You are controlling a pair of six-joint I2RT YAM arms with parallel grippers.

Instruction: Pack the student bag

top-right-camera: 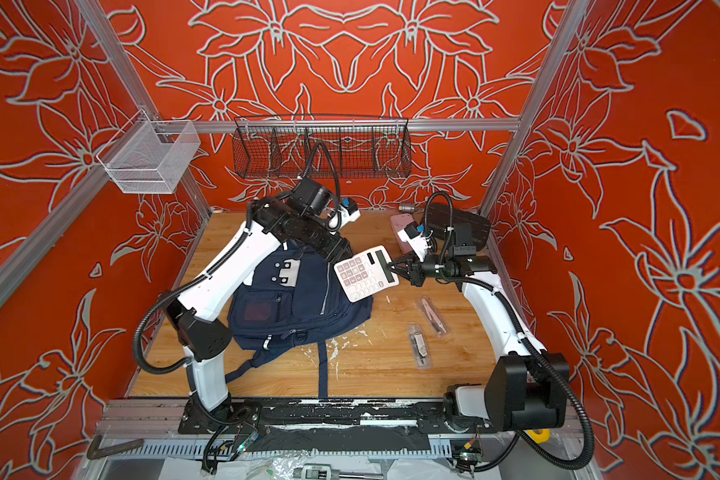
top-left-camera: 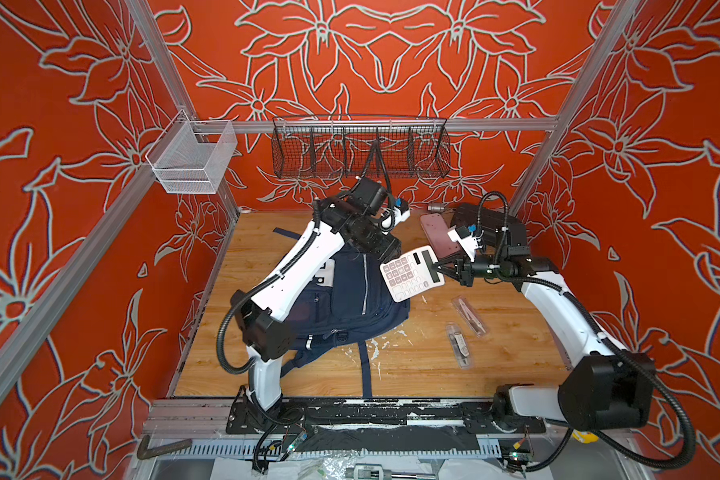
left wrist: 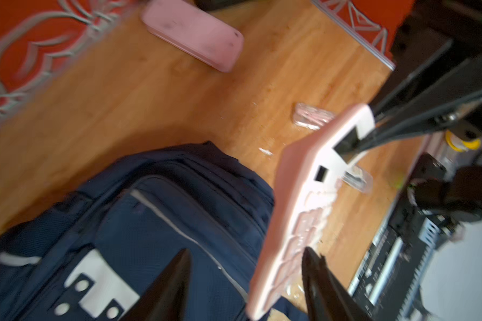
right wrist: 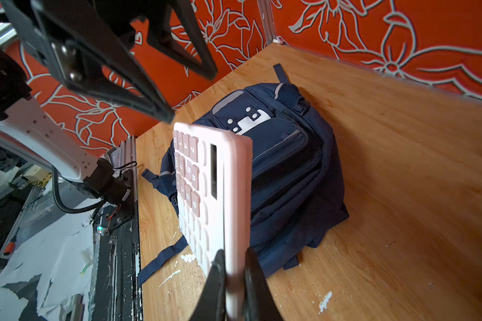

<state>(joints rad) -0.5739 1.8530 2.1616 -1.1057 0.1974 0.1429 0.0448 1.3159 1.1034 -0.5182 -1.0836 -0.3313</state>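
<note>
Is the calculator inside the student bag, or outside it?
Outside. The right gripper holds the calculator in the air, next to the student bag.

Two arms, same build. Left arm [top-left-camera: 296, 262] and right arm [top-left-camera: 558, 307]: white shells, chunky black joints [top-left-camera: 267, 332], black ribbed hoses [top-left-camera: 220, 345] looped outside. White ties [top-left-camera: 248, 391] pin hoses. Blue plugs [top-left-camera: 400, 203] at wrists. Left gripper [right wrist: 191, 97]: black tapered fingers [right wrist: 156, 111], triangular cutouts, silver screws [right wrist: 73, 74]. Small holes [right wrist: 43, 126] dot white shell.

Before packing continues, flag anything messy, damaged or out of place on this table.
White flecks litter the wooden table by the student bag, near its straps, like chipped paint. Nothing else looks damaged.
</note>
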